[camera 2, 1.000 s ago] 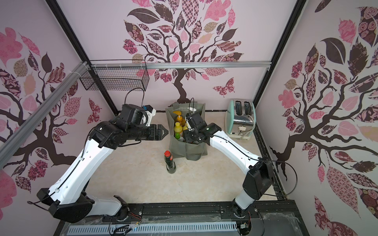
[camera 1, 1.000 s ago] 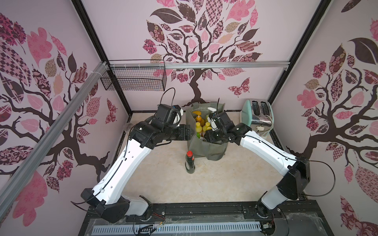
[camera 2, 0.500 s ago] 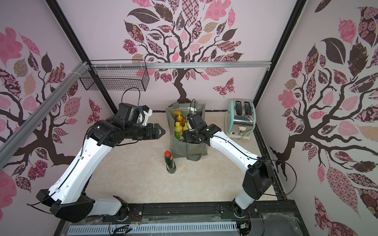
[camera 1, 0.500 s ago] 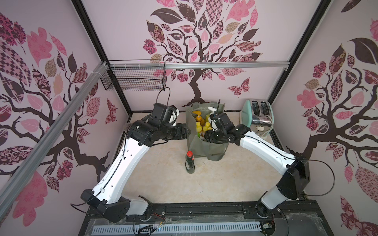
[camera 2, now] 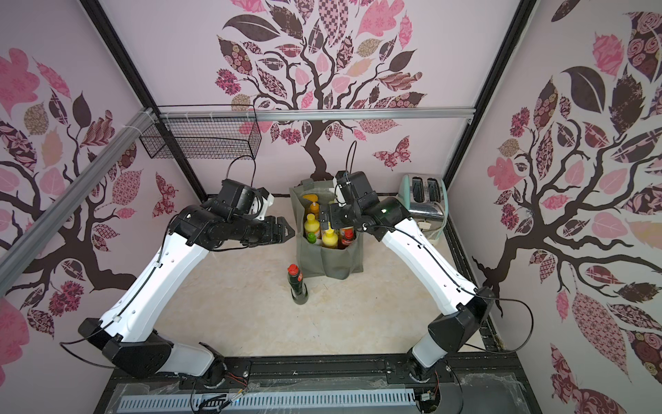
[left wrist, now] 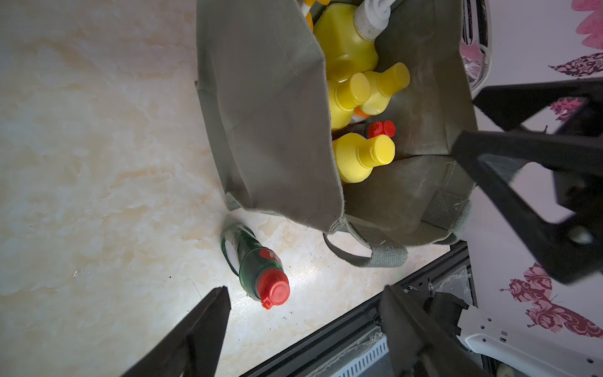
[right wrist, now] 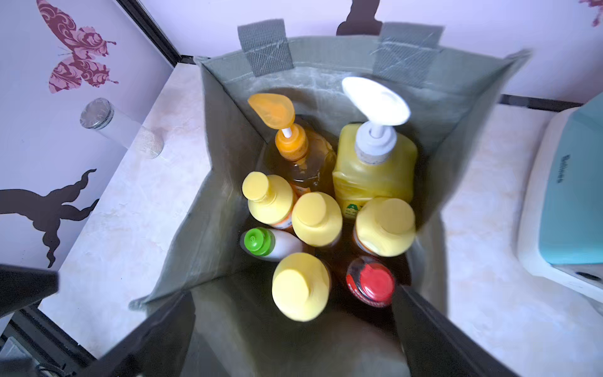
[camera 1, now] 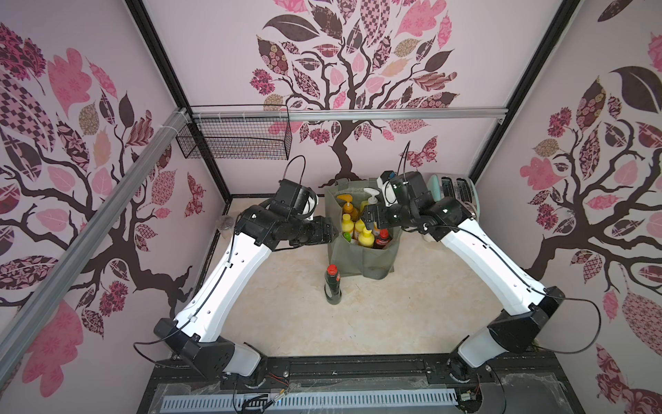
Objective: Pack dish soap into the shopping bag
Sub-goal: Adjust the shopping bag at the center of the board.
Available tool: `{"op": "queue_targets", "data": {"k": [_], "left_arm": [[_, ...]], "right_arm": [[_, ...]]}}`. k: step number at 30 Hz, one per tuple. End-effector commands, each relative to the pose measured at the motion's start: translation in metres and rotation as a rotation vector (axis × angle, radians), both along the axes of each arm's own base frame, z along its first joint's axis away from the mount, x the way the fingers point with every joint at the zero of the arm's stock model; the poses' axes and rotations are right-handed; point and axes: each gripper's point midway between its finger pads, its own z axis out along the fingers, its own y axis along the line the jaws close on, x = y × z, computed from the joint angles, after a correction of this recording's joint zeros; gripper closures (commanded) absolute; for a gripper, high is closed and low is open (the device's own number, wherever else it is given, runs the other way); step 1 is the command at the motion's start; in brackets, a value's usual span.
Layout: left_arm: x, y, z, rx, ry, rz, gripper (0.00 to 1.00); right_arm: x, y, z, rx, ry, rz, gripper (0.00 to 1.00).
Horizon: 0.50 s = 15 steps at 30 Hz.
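The grey-green shopping bag (camera 1: 361,260) (camera 2: 331,263) stands open at the back of the table. Inside it I see an orange pump bottle (right wrist: 290,147), a yellow pump bottle (right wrist: 375,169), several yellow-capped bottles, a white green-capped bottle (right wrist: 261,243) and a red-capped bottle (right wrist: 370,284). One dark dish soap bottle with a red cap (camera 1: 332,283) (camera 2: 296,285) (left wrist: 257,264) stands upright on the table in front of the bag. My right gripper (camera 1: 372,218) (right wrist: 292,292) hangs open over the bag's mouth, holding nothing. My left gripper (camera 1: 331,231) (left wrist: 305,292) is open beside the bag's left wall.
A mint and chrome toaster (camera 1: 455,190) (right wrist: 567,202) stands right of the bag. A clear glass jar (camera 1: 225,225) (right wrist: 98,114) sits by the left wall. A black wire basket (camera 1: 236,139) hangs on the back rail. A black rail (left wrist: 359,323) bounds the table's front.
My right gripper has lifted a little over the bag's mouth. The left arm has shifted only slightly beside the bag.
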Motion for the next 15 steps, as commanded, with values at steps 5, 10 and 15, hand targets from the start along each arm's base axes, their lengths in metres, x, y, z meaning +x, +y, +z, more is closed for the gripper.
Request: {"op": "queue_targets", "data": {"k": [5, 10, 15], "left_arm": [[0.013, -0.011, 0.006, -0.030, 0.014, -0.005, 0.21], [0.017, -0.023, 0.000, -0.055, 0.059, -0.028, 0.24], [0.017, -0.024, -0.014, -0.034, 0.091, -0.031, 0.29]], "right_arm": [[-0.029, -0.065, -0.006, -0.039, 0.091, -0.106, 0.01], [-0.037, -0.089, -0.015, -0.004, 0.138, -0.140, 0.09], [-0.041, -0.081, -0.036, -0.007, 0.210, -0.091, 0.14]]}}
